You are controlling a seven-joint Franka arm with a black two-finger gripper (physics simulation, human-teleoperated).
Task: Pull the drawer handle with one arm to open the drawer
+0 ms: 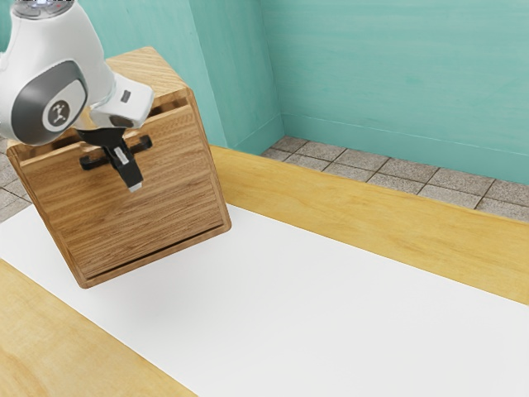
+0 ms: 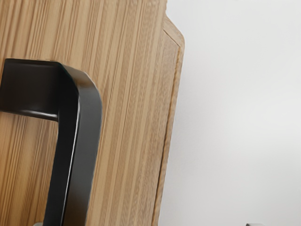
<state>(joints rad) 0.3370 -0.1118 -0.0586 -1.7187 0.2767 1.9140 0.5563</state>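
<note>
from the side camera i saw the wooden cabinet (image 1: 147, 68) standing at the far corner of the white mat (image 1: 297, 306), toward the exterior view's left, with the mat lying on a wooden table (image 1: 388, 219). the drawer front (image 1: 149, 207) took up nearly the whole face of the cabinet. the black handle (image 1: 92, 160) ran across its upper part.

the arm came down from the upper left, and the gripper (image 1: 124, 164) sat right at the middle of that handle, covering part of the bar. i could not tell whether the pincer was clamped on the bar or merely set against it.

a thin dark gap showed along the drawer's top edge under the cabinet lid. i could not judge how far out the drawer stood.

in the wrist view the handle (image 2: 77, 141) was close up against the striped wood of the drawer front (image 2: 131, 94), with its bend in sight. the white mat (image 2: 235, 117) lay past the wood's edge.
</note>
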